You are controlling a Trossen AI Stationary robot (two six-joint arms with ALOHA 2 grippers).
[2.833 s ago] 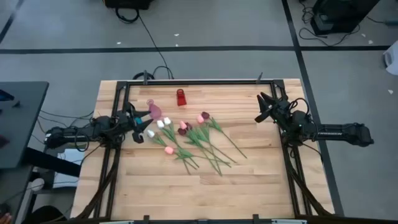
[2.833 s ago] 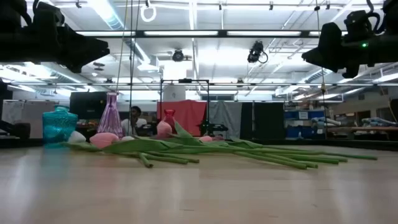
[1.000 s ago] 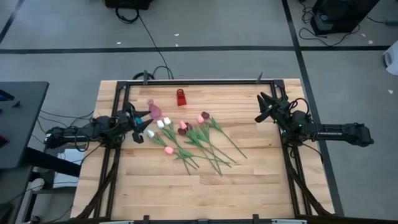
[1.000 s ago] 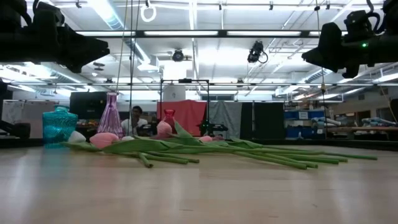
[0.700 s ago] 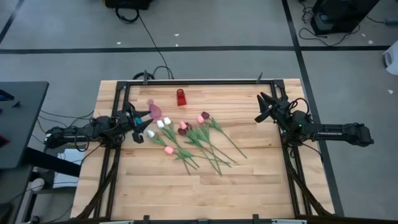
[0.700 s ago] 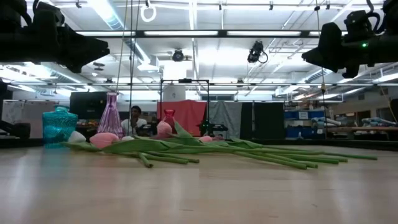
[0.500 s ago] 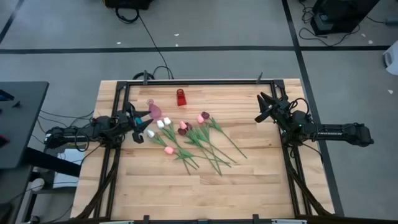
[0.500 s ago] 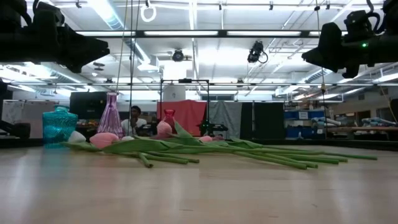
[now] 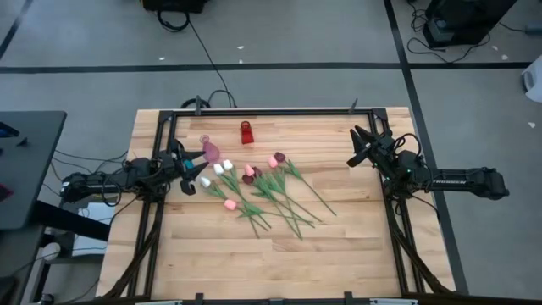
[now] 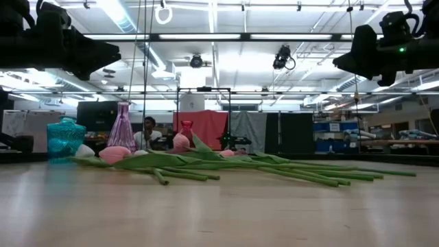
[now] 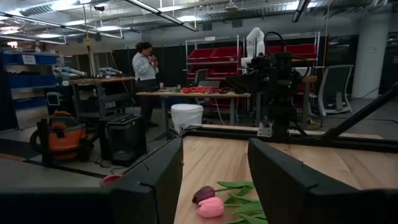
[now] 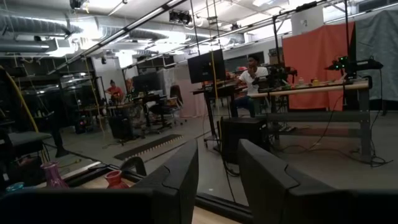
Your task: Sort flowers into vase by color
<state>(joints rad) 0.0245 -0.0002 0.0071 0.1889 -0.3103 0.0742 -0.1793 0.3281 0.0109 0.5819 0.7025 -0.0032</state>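
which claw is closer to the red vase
Left. The left claw sits at the table's left side, a short way from the red vase, with the purple vase between them. The right claw is across the table, clearly farther.

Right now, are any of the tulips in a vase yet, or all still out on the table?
All out. The tulips lie flat in a loose pile on the wooden table, stems crossing; none stands in the red vase or the purple vase.
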